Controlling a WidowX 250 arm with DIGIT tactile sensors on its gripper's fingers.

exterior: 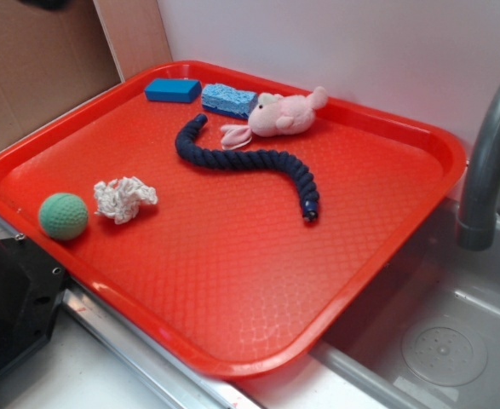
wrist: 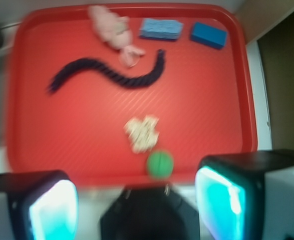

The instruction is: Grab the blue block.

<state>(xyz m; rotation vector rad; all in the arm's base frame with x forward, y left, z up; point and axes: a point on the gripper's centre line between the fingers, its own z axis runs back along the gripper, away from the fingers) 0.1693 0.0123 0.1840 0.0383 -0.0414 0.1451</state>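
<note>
The blue block (exterior: 173, 89) lies flat in the far left corner of the red tray (exterior: 258, 365), right next to a lighter blue sponge (exterior: 229, 100). In the wrist view, which is blurred, the blue block (wrist: 208, 35) sits at the top right, far from my gripper (wrist: 136, 205). The gripper hovers high over the tray's near edge. Its two fingers (wrist: 222, 200) stand wide apart with nothing between them. The gripper itself does not show in the exterior view.
On the tray also lie a dark navy rope (exterior: 250, 162), a pink plush toy (exterior: 284, 115), a white knotted rag (exterior: 123, 198) and a green ball (exterior: 63, 216). A grey faucet (exterior: 488, 153) and sink (exterior: 437, 341) stand to the right. A black robot part (exterior: 11, 307) is at the lower left.
</note>
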